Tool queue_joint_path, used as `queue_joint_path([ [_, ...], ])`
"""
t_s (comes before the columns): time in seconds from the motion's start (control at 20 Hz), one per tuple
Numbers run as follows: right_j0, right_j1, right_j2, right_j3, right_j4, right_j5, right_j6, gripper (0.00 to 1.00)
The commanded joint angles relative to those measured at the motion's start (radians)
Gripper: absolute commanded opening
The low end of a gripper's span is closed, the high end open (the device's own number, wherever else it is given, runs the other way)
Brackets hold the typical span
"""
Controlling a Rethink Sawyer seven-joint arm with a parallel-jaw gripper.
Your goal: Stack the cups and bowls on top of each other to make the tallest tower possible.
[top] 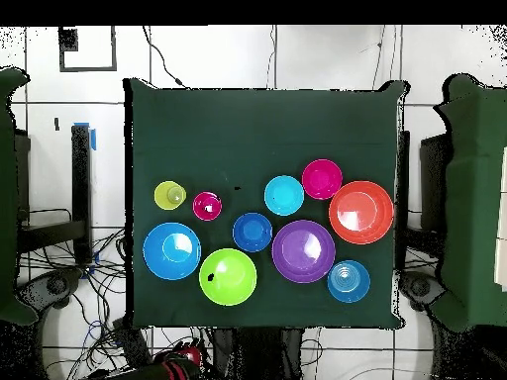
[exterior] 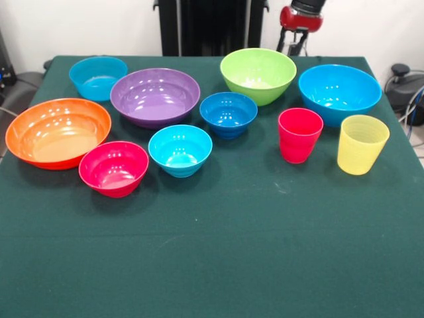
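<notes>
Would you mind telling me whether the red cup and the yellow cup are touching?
Apart. The overhead view shows green cloth between the red cup and the yellow cup.

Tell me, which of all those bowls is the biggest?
The orange bowl, at the end of the row, and the purple bowl beside it. Their rims are visibly wider than any other bowl's.

A: Lighting?
B: Bright, even, from overhead. White glare spots inside the purple bowl (exterior: 155, 97) and orange bowl (exterior: 57, 132).
A: Shadows?
B: Soft, short ones on the green tablecloth (exterior: 218, 252). Front view slightly soft.
</notes>
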Motion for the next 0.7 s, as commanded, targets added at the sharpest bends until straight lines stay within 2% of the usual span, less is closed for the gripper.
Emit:
queue_joint_path([
  [0.05, -0.038, -0.023, 0.114, -0.091, -0.027, 0.054, 0.096, 1.0],
  [0.7, -0.072, -0.076, 0.12, -0.052, -0.061, 0.078, 0.091, 1.0],
])
